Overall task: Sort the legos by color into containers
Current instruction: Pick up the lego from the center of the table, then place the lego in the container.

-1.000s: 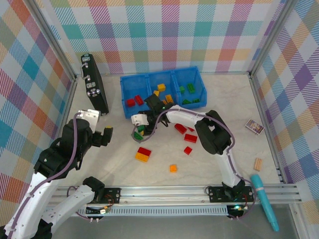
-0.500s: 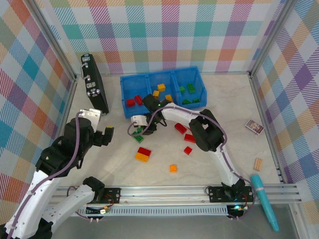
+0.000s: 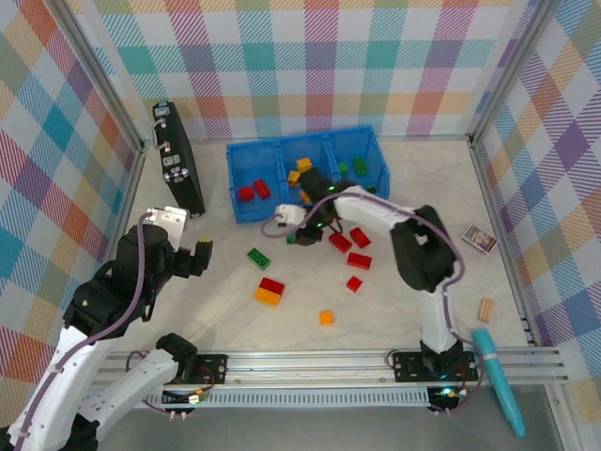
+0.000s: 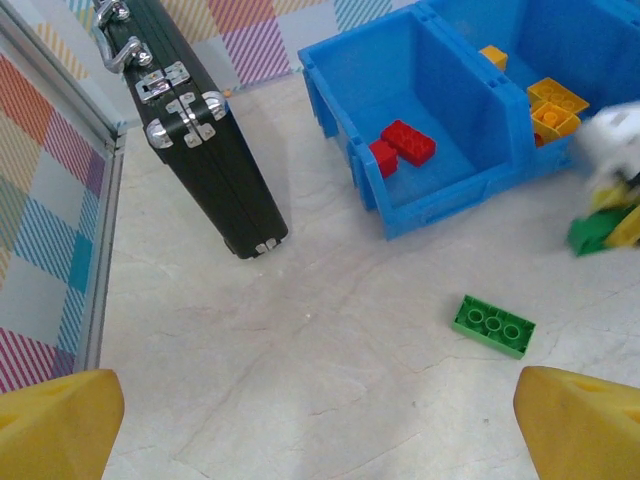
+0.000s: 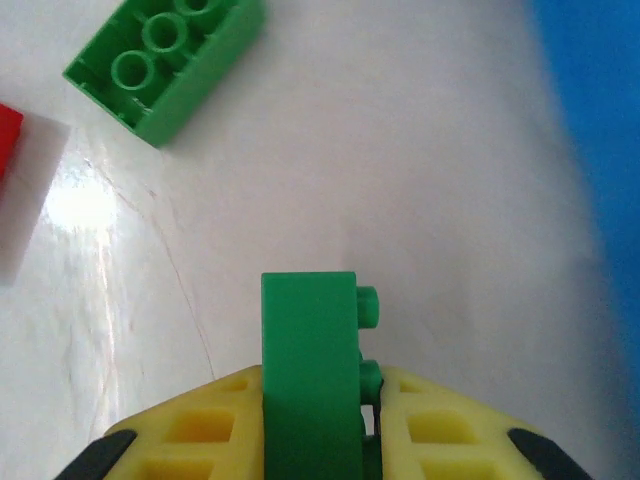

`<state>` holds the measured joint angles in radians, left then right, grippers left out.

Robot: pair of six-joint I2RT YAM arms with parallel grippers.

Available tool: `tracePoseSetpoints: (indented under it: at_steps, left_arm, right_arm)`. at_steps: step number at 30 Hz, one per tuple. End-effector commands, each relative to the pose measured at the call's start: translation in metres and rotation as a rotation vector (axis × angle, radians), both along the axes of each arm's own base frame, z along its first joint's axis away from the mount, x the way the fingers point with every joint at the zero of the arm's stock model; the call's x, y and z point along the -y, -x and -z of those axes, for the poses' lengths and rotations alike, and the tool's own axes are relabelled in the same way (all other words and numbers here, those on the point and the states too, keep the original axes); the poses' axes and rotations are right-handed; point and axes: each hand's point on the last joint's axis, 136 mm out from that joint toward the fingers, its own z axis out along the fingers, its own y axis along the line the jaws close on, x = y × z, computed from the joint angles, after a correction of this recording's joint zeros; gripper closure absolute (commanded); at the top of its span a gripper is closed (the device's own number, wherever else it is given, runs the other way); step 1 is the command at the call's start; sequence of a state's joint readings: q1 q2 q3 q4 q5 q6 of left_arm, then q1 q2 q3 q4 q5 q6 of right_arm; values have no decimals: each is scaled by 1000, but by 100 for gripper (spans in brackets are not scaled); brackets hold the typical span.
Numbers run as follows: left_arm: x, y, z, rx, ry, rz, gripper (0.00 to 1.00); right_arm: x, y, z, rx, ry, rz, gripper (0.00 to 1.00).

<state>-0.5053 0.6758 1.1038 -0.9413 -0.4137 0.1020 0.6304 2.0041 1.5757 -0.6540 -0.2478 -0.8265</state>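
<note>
1. Right wrist view: the right claw [image 5: 315, 425] has gone from apart to clamped on a green lego [image 5: 310, 370], gripped edge-up between the yellow fingers [image 5: 190, 435]. It is lifted clear of the tabletop [image 5: 400, 150]. A second green lego [image 5: 165, 65] lies flat beyond it. The blue containers [image 5: 600, 150] run along the right edge of this view.

2. Top external view: that claw has left its spot over the second green lego and shifted to the right. It now hangs just in front of the containers' front wall, about level with the middle compartment. The left claw [image 3: 202, 254] hangs unchanged near the tabletop's left side, fingers apart and empty. Red legos [image 3: 359, 260], an orange one [image 3: 326, 317] and a red-on-yellow pair [image 3: 269, 291] lie loose mid-tabletop.

3. Left wrist view: reds sit in the left compartment [image 4: 405, 145] and orange-yellow in the next. The second green lego rests on the tabletop just before the bins.

4. Assessment: the pick is done and the carry is under way. The green compartment [image 3: 362, 169] lies further right, so the claw must cross that way and clear the front wall before letting go.
</note>
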Motion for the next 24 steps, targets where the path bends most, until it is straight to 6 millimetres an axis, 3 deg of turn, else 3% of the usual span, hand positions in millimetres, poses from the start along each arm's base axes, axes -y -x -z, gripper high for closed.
tracePoseSetpoints:
  at_steps: [1,5,10,15,24]
  left_arm:
    - [-11,0,-2,10,-24,-56,0]
    - [-12,-5,1,-12,-33,-83,0]
    - [-4,-11,4,-44,-19,-70,0]
    - [0,-12,3,-53,15,-66,0]
    - [-3,-11,-1,-68,-9,-80,0]
  right_arm:
    - [38,-22,-67,63,-96,193,85]
    - [90,-62,-101,181,-86,400,84]
    - [134,-112,-116,294,-53,608,84]
    - [157,-154,-101,344,-12,743,85]
    - [175,-200,-56,286,7,861,84]
